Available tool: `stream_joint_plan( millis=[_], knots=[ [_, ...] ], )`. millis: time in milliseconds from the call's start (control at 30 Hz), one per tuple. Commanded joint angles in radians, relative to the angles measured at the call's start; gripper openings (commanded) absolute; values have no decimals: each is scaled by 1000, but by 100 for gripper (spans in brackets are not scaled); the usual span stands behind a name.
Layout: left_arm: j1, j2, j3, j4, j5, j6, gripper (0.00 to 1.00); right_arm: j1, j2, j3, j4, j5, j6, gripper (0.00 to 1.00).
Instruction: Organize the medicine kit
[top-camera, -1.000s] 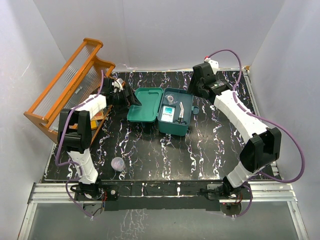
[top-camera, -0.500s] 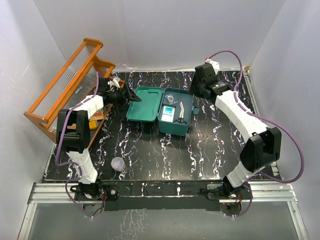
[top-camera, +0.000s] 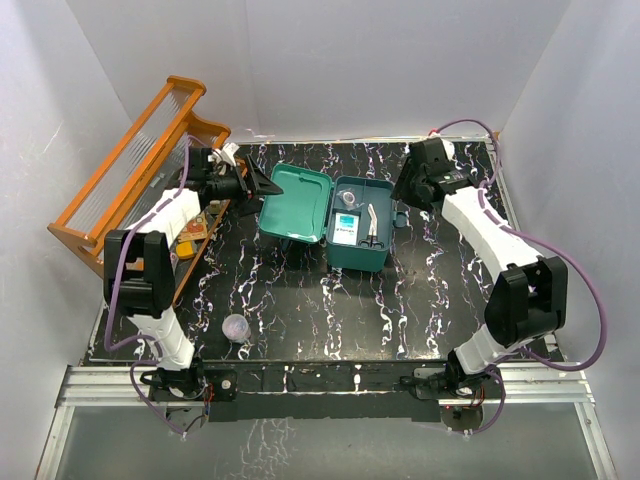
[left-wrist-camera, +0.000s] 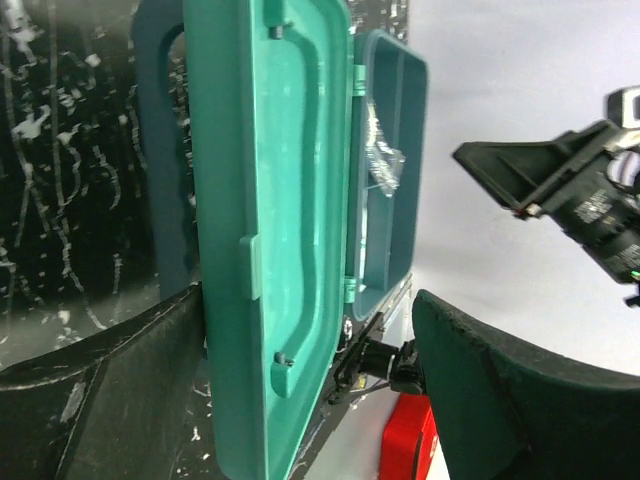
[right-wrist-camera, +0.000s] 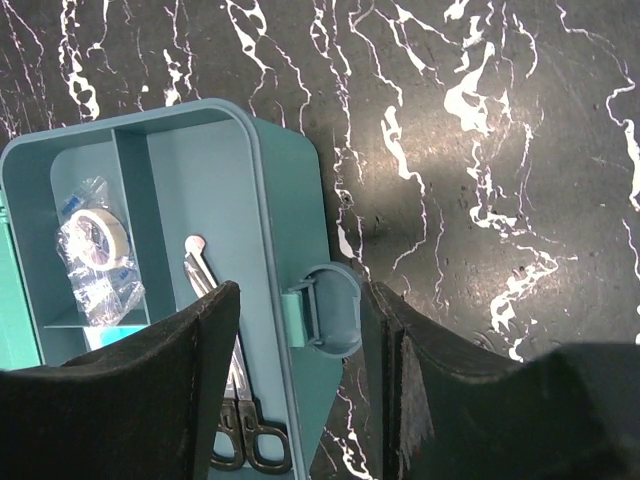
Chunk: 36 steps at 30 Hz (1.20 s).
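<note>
Toward the far middle of the desk (top-camera: 420, 300), the medicine kit (top-camera: 352, 257) sat with its base flat and open. Its lid (top-camera: 297, 205) no longer lay spread out on the left as it had a second earlier. It had been tipped up on its hinge and stood at a slant, partway toward closing. The left gripper (top-camera: 266, 185) was at the lid's left edge with its jaws parted. The left wrist view showed the lid passing between the wide-open fingers, close against one of them rather than pinched. The whole kit had also slid a little to the right. The right gripper (top-camera: 404, 196) had moved right with it and hovered open over the latch (right-wrist-camera: 330, 310) on the kit's right side, a finger on either side, holding nothing. Inside, scissors (right-wrist-camera: 203, 275) and a bagged roll of tape (right-wrist-camera: 88, 240) lay in their compartments. Judging from this, the contents were settled and closing the lid was under way. The lid had to swing on over the base before the latch could be fastened, and an unbraced kit might slide further.
</note>
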Motion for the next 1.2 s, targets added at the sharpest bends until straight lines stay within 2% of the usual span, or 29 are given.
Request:
stream_joint_plan(
  millis=[0,267,667,900,967,1100,1167],
  knots=[
    [-10,-95,40,70,110,-83,80,-42,-61,-31,66,-78,19,50],
    [-65,-116,54,143,133,-181,79,-73,-60,-99,119,-317,-12,56],
    [-204,-112,111,196,98,-228,78,-73,-47,-152,169,-485,3,56],
    [-247,-104,141,231,79,-273,79,-74,-30,-158,207,-574,32,56],
    [-262,-92,140,269,82,-314,80,-74,-31,-148,201,-554,41,55],
    [-288,-74,147,326,81,-366,80,-79,-92,-128,156,-360,55,55],
    [-294,-65,158,326,82,-376,79,-83,-121,-128,153,-314,54,56]
  ],
)
